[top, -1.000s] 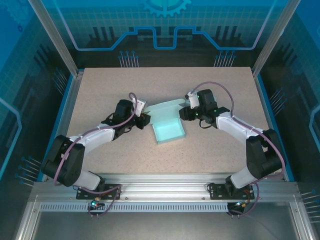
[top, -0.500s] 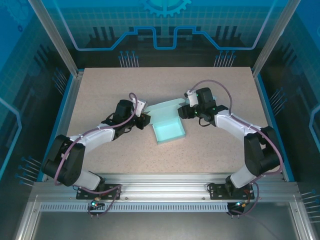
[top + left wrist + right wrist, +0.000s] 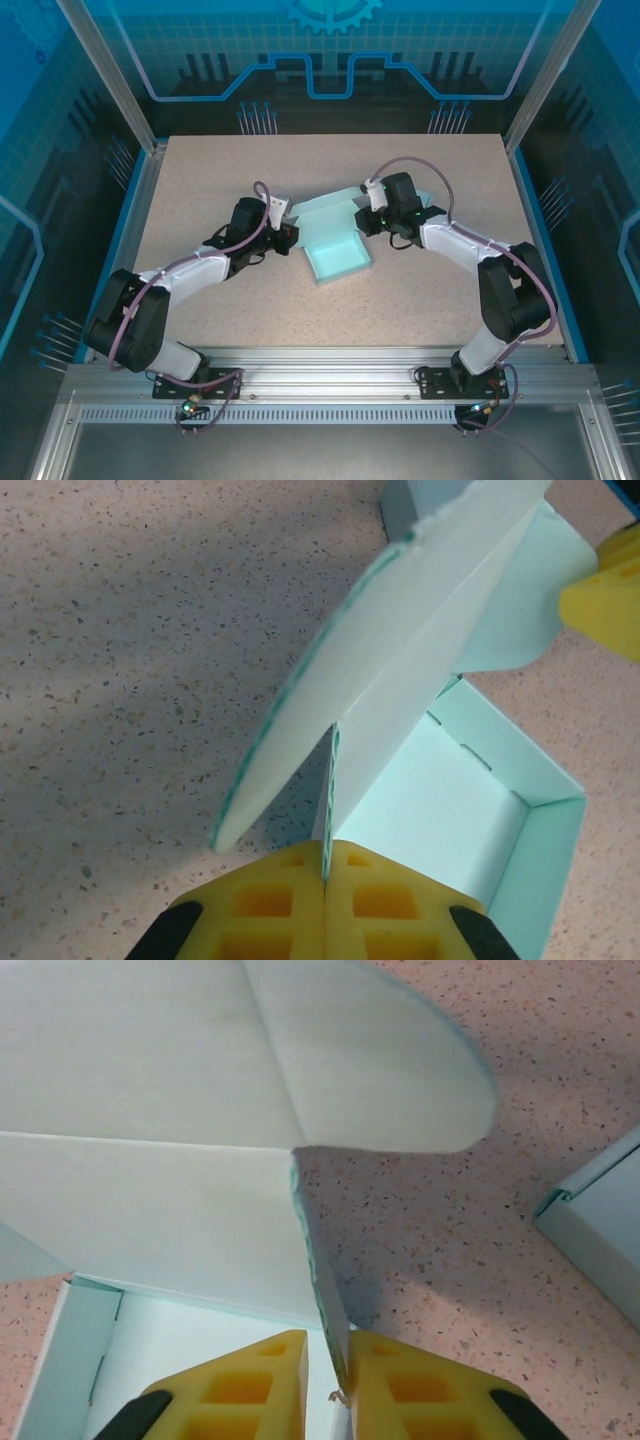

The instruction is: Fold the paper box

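The pale teal paper box (image 3: 338, 260) lies open mid-table, its lid flap (image 3: 318, 210) raised behind it. My left gripper (image 3: 289, 237) is at the raised lid's left side; in the left wrist view it (image 3: 325, 852) is shut on the lid's side flap's thin edge (image 3: 331, 780), with the rounded tab (image 3: 300, 730) hanging beyond. My right gripper (image 3: 368, 222) is at the back right corner. In the right wrist view its fingers (image 3: 328, 1345) straddle the other side flap's edge (image 3: 318, 1280) with a narrow gap: the paper leans on the right finger (image 3: 420, 1390) and stands clear of the left finger.
The speckled table (image 3: 250, 300) is ringed by a metal frame and blue walls. Another pale teal box part (image 3: 600, 1210) lies to the right of my right gripper and shows behind the right arm (image 3: 426, 196).
My right gripper has moved left and toward the back, and the lid flap has shifted left and risen with it. The left gripper has barely moved.
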Motion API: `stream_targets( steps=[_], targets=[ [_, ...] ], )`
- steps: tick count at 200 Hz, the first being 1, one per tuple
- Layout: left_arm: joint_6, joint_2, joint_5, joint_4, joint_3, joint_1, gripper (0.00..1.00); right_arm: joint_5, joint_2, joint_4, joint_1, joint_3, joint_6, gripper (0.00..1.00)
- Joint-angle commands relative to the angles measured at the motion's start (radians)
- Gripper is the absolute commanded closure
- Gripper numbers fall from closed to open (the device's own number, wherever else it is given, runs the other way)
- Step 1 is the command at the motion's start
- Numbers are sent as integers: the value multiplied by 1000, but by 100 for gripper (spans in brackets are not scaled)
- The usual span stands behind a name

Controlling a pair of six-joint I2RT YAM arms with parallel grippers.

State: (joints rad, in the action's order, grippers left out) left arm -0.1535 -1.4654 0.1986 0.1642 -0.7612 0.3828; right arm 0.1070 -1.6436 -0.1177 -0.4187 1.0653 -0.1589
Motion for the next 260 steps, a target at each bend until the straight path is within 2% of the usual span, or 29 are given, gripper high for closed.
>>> stream_targets(
  steps=[1, 29, 38, 65, 95, 128, 148, 181, 214, 249, 260],
  targets=[
    [-119, 1, -5, 71, 0, 26, 96, -55, 40, 17, -43, -20, -32, 87],
    [-124, -1, -65, 82, 2, 62, 96, -118, 41, 27, -64, -29, -54, 95],
    [-125, -1, -70, 86, 5, 65, 97, -139, 42, 26, -68, -31, -59, 100],
    [-133, 11, -92, 89, 15, 71, 96, -197, 56, 29, -72, -51, -79, 100],
    [-143, 19, -121, 86, 15, 74, 86, -243, 102, 61, -95, -105, -90, 100],
    [-171, 22, -157, 80, 14, 96, 84, -325, 171, 102, -139, -177, -112, 100],
    [-202, 28, -186, 77, 24, 115, 79, -360, 202, 135, -161, -229, -128, 100],
    [-253, 46, -231, 69, 38, 157, 79, -403, 225, 173, -192, -272, -146, 100],
    [-304, 72, -263, 66, 59, 191, 70, -441, 241, 196, -228, -299, -165, 100],
    [-393, 100, -279, 86, 102, 222, 70, -500, 263, 221, -272, -330, -187, 100],
    [-407, 119, -286, 89, 123, 229, 60, -516, 270, 223, -282, -338, -192, 100]
  ],
)
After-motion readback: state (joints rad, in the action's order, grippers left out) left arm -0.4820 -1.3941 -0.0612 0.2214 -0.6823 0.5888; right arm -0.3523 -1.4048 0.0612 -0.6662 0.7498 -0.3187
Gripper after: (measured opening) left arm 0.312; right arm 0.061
